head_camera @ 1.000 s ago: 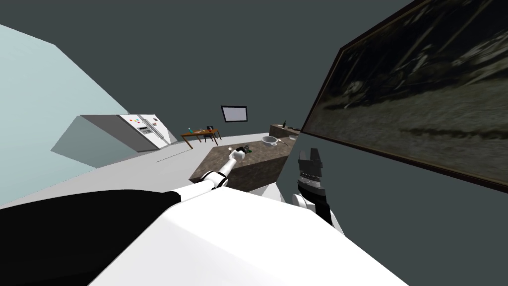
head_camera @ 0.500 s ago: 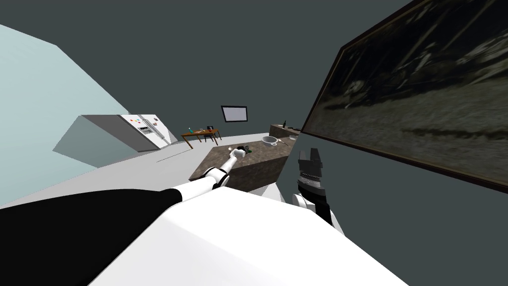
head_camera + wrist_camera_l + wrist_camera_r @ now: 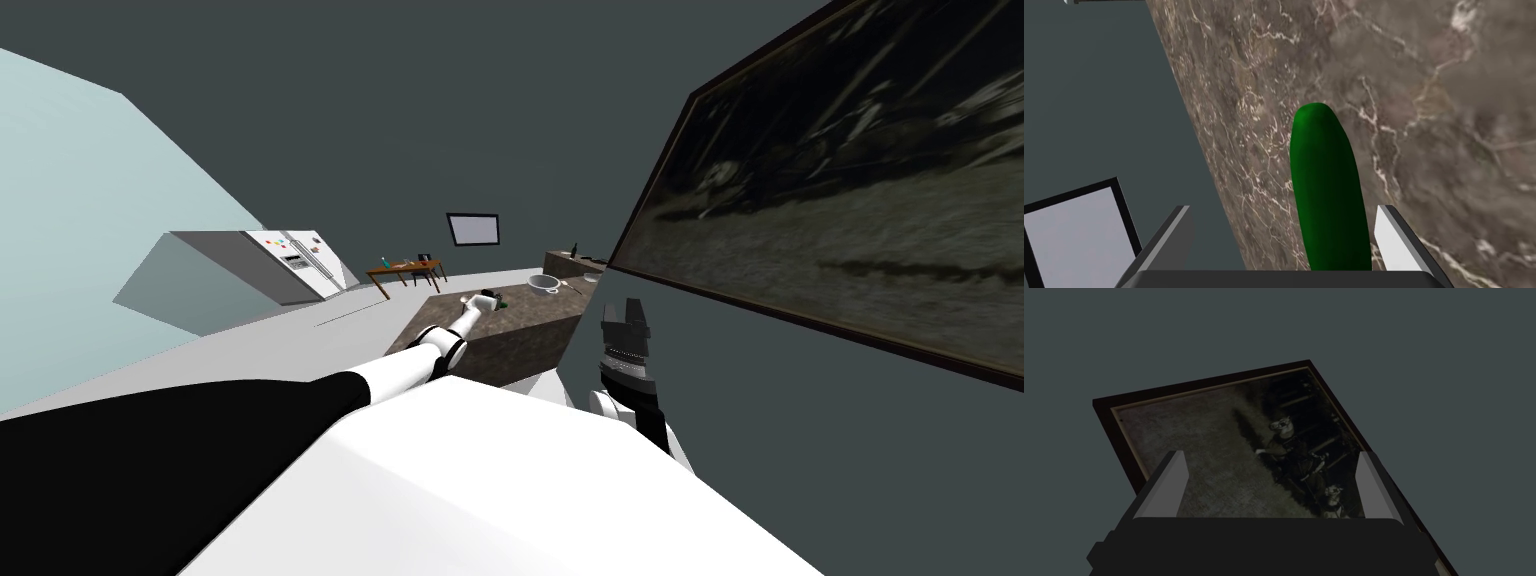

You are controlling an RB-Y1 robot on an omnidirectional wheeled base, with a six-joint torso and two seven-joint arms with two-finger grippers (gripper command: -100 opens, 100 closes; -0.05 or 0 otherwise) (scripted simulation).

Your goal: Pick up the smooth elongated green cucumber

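Note:
A smooth dark green cucumber (image 3: 1328,190) lies on a brown marbled counter (image 3: 1424,125), pointing away from the hand. My left gripper (image 3: 1282,210) is open around its near end, one finger on each side. The cucumber sits closer to one finger than to the other, and neither finger presses it. From the head camera, my left arm reaches out over the counter (image 3: 535,303), with the left gripper (image 3: 487,297) at a small green spot, the cucumber (image 3: 503,303). My right gripper (image 3: 626,318) is held up beside a large framed picture, and its fingers (image 3: 1171,480) stand open with nothing between them.
A grey bowl (image 3: 543,284) stands further along the counter. The counter's edge (image 3: 1194,150) runs close beside the cucumber, with dark wall past it. A fridge (image 3: 297,262) and a wooden table (image 3: 405,270) with small items stand across the floor.
My left arm has stretched further out over the counter, carrying the gripper forward onto the cucumber. The right arm has not moved.

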